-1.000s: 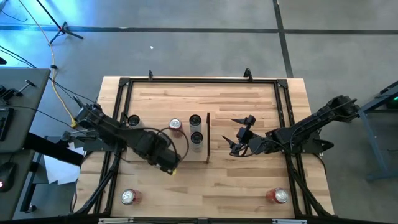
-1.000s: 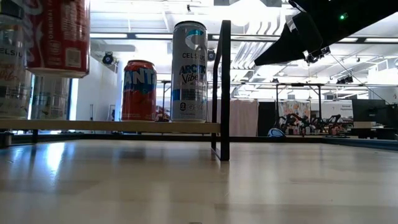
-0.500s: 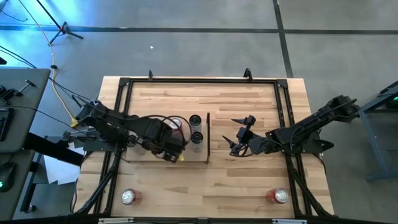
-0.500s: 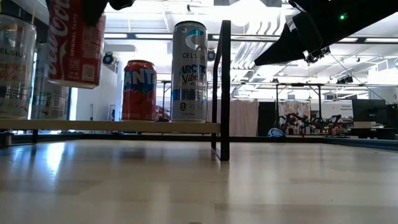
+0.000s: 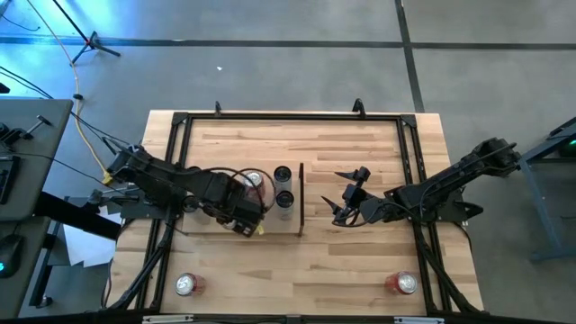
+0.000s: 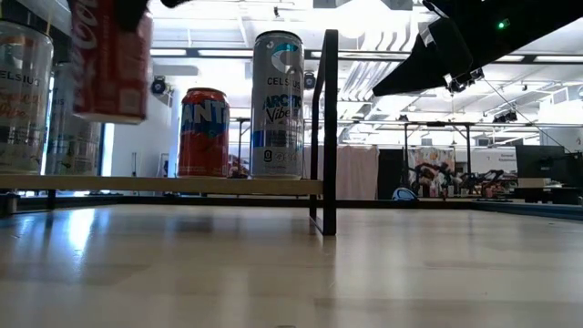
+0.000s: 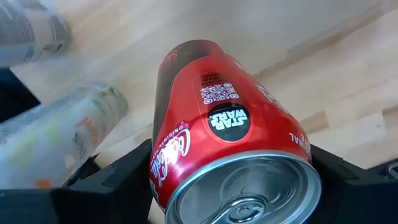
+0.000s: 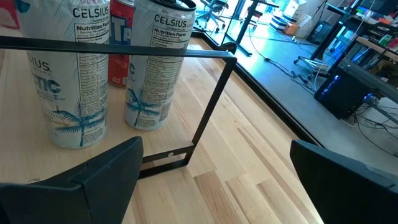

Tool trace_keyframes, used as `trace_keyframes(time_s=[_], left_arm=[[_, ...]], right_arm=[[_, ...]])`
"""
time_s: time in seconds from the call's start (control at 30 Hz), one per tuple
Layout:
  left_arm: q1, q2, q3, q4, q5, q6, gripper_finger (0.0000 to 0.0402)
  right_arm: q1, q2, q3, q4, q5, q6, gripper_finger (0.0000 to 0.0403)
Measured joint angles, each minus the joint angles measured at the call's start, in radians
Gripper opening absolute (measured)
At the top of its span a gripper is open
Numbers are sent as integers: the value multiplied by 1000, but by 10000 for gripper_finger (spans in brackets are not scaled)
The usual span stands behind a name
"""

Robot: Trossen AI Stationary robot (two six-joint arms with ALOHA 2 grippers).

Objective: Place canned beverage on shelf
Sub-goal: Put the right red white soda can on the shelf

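A red Coca-Cola aluminium can [image 7: 230, 155] with a silver top is clamped in the left gripper [image 5: 245, 202], held above the flat pale-wood shelf [image 5: 229, 225]. The right gripper [image 5: 346, 202] is held open beside the shelf's dark upright strip [image 5: 301, 198].

Glossy red metal can [image 7: 230, 162], smooth pale-wood shelf [image 5: 211, 225], matt black frame [image 6: 328, 128]
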Motion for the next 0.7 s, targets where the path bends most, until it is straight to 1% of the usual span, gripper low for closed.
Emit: trace_keyframes(time_s=[0.3,0.6,0.7], left_arm=[[-66,-39,0,28,-103,-77,276],[-71,-39,0,15,-136,-78,276],[-63,-39,0,11,-121,-78,276]], right_arm=[[0,0,0,0,0,0,393],[0,0,0,0,0,0,393],[0,0,0,0,0,0,393]])
